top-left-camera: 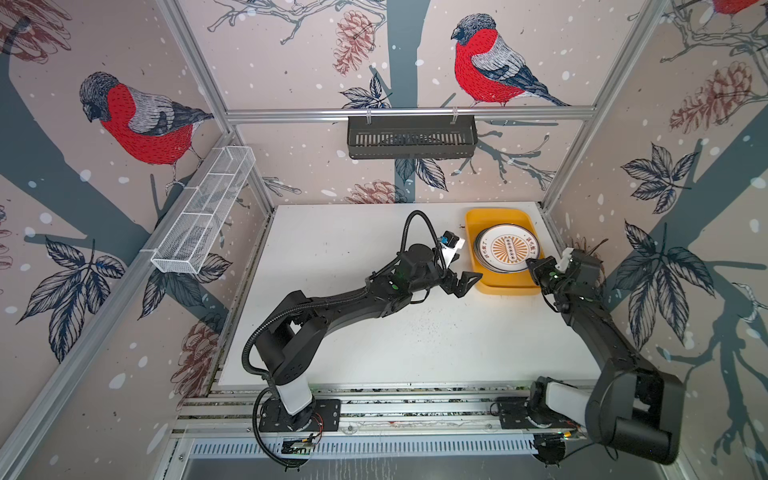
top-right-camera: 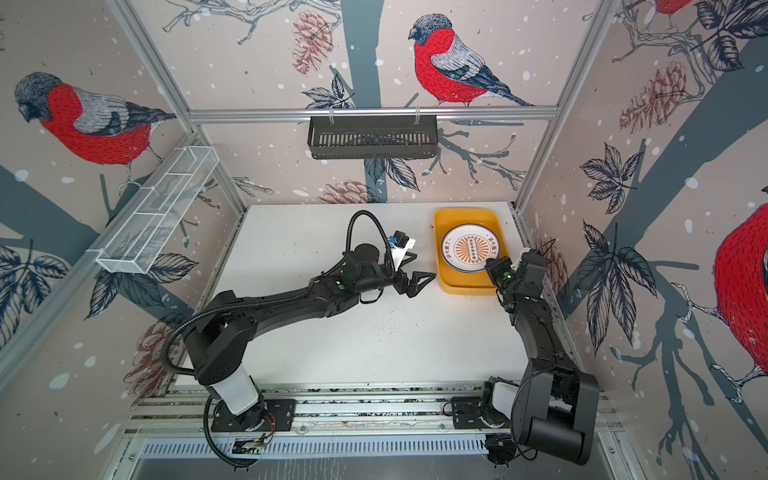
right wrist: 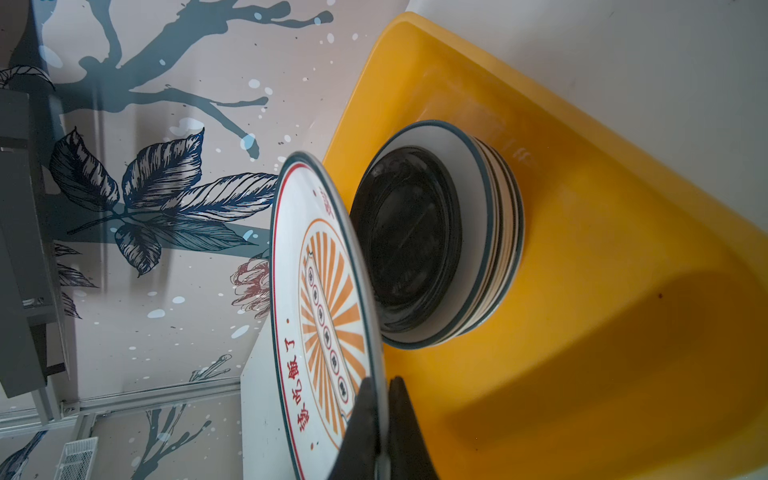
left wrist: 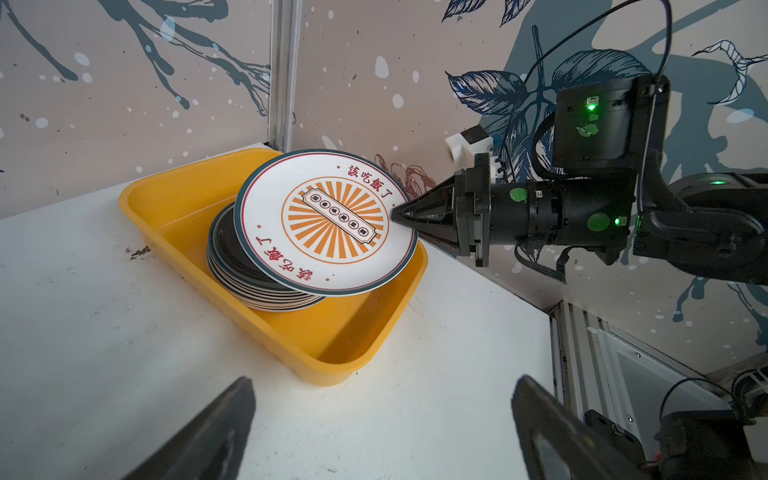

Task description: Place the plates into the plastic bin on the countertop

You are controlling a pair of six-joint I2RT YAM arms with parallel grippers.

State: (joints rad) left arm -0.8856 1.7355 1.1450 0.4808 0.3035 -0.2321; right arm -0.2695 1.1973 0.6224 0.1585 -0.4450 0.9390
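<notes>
Right pincer [left wrist: 394, 215] on one tilted plate [left wrist: 324, 220]

Plate [top-right-camera: 471, 248] in bin [top-right-camera: 461, 216], R fingers [top-right-camera: 493, 266] at rim

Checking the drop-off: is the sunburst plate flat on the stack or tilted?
Tilted: the right gripper pinches the sunburst plate by its rim, raised above the stack in the plastic bin.
</notes>
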